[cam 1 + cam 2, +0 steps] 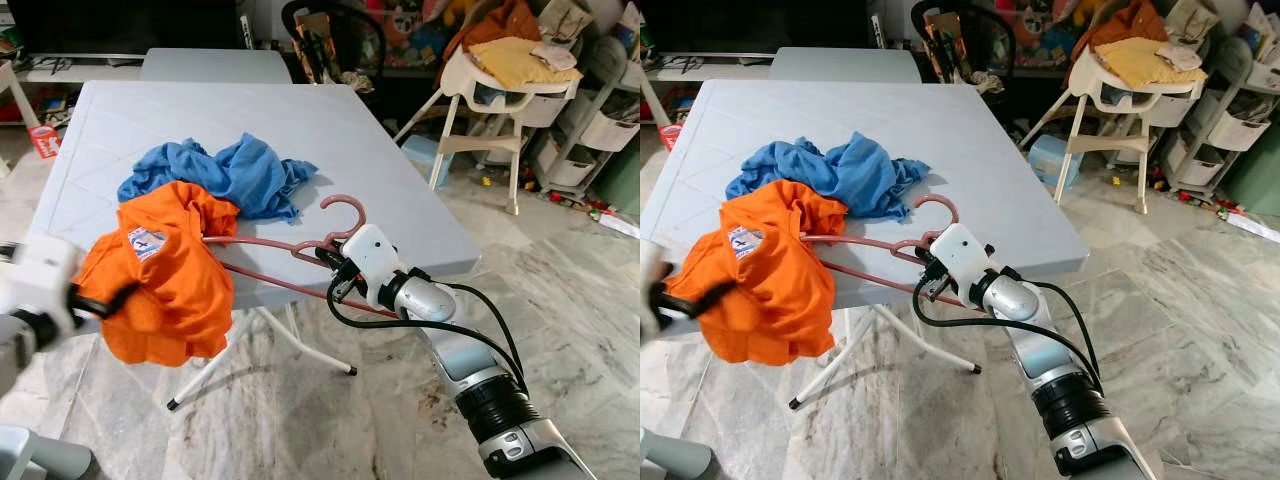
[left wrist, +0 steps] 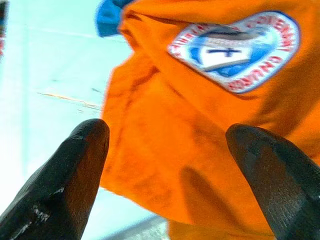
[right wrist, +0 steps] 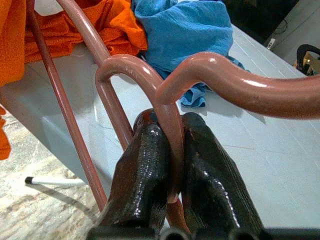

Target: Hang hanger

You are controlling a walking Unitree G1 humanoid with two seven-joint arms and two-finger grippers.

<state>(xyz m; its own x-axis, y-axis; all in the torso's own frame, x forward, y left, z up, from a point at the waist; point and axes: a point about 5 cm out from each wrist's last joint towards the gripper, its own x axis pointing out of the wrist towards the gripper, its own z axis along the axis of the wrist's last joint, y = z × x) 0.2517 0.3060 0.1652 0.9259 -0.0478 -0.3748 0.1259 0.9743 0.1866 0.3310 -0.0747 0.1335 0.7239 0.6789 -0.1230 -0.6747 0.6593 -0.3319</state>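
At the near edge of the pale blue table (image 1: 330, 130), the right gripper (image 3: 170, 165) has its two black fingers pinched tight on the pink hanger (image 1: 300, 250) just below its hook. The hanger's left end is buried inside the orange shirt (image 1: 160, 280), which droops over the table's edge. The left gripper (image 2: 165, 150) has its fingers spread before that shirt, its near fingers blurred, and a blue cloth (image 1: 225, 175) lies just beyond.

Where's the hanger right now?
In the left eye view the pink hanger sits at the table's near edge, pinched in the right claw, its far end inside the orange shirt on the robot's left.
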